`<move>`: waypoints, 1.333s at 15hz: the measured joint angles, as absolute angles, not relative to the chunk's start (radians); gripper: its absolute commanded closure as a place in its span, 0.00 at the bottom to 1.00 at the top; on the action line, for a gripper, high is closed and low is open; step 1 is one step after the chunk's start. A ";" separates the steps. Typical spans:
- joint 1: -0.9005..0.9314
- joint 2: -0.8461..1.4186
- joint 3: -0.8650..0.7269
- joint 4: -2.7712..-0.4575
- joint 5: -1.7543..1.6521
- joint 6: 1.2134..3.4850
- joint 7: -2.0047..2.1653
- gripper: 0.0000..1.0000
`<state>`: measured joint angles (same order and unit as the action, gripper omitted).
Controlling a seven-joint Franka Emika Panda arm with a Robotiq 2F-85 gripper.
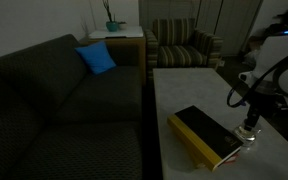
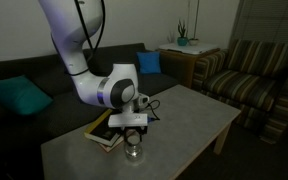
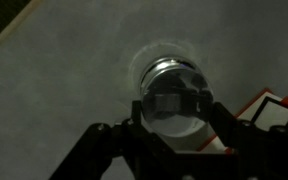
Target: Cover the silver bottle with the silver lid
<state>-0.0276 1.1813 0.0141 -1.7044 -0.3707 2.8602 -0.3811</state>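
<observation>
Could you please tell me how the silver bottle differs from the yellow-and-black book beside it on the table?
The silver bottle is round, shiny metal; the book is a flat rectangle, yellow and black. The silver bottle is far smaller than the book. The silver bottle stands upright directly under the gripper, while the book lies flat off to one side of it. Both rest on the same pale table.

Bright metal, dull surroundings.
Under my gripper the silver bottle is gleaming like polished metal; my fingers are looking matt black, the table is showing smooth, dull grey, the book beside it smooth-covered.
</observation>
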 measured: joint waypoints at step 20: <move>-0.018 1.324 0.046 -1.411 -0.255 2.536 -0.326 0.56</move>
<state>-0.0184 1.3243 0.0459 -1.4114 -0.2549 2.5364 -0.3259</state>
